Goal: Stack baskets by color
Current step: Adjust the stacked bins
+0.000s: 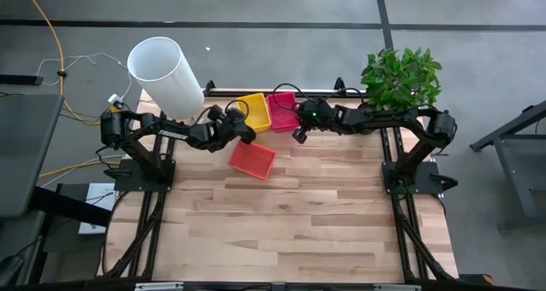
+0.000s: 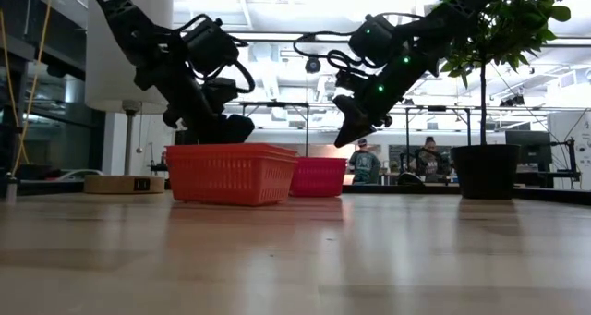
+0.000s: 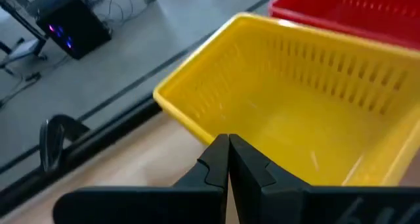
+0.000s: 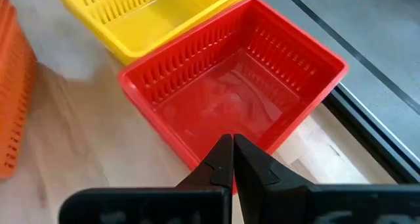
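Three baskets sit on the wooden table near its far edge. A yellow basket (image 1: 253, 112) and a magenta-red basket (image 1: 282, 110) stand side by side, and an orange basket (image 1: 252, 160) rests a little nearer. My left gripper (image 3: 228, 140) is shut at the yellow basket's (image 3: 295, 112) rim, on its left side. My right gripper (image 4: 233, 140) is shut and hangs above the near-right rim of the magenta-red basket (image 4: 243, 99). In the low view it (image 2: 346, 135) is clear of that basket (image 2: 319, 176). The orange basket (image 2: 231, 174) hides the yellow one there. My left gripper's shut fingertips (image 3: 220, 148) stand over the yellow basket's rim (image 3: 190, 122), coming from the table's left and slanting down. I cannot tell whether they touch it.
A tall white cylinder (image 1: 166, 76) stands at the far left and a potted plant (image 1: 401, 78) at the far right. The near half of the table (image 1: 281, 231) is bare wood. People (image 2: 362, 160) show in the room beyond the table.
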Robot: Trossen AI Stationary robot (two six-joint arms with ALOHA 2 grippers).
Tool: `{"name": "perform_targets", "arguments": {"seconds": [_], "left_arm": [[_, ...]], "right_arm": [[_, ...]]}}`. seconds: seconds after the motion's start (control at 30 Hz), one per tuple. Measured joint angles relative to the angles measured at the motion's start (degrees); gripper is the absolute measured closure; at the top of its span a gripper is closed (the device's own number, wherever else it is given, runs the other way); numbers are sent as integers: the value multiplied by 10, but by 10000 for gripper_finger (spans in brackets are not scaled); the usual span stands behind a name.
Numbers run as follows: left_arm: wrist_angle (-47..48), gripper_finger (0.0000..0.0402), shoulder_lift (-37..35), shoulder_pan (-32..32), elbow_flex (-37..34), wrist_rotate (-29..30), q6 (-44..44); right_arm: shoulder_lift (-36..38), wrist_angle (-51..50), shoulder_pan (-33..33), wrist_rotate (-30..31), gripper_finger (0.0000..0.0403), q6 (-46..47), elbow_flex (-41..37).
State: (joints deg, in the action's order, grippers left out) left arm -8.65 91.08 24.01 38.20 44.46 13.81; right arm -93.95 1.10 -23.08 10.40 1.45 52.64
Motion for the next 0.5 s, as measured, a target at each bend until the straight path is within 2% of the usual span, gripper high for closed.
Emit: {"name": "perform_targets", "arguments": {"seconds": [0.2,0.33,0.5], "left_arm": [[-4,401,-19,-8,10,-1,-30],[-3,402,-69,-30,10,-1,-46],[-1,402,-154,-80,10,-31,-68]], "right_arm": [[0,-43,-12,48,403,-1,0],[0,-87,-17,77,403,19,-6],[0,-74,-15,53,403,50,-39]]}}
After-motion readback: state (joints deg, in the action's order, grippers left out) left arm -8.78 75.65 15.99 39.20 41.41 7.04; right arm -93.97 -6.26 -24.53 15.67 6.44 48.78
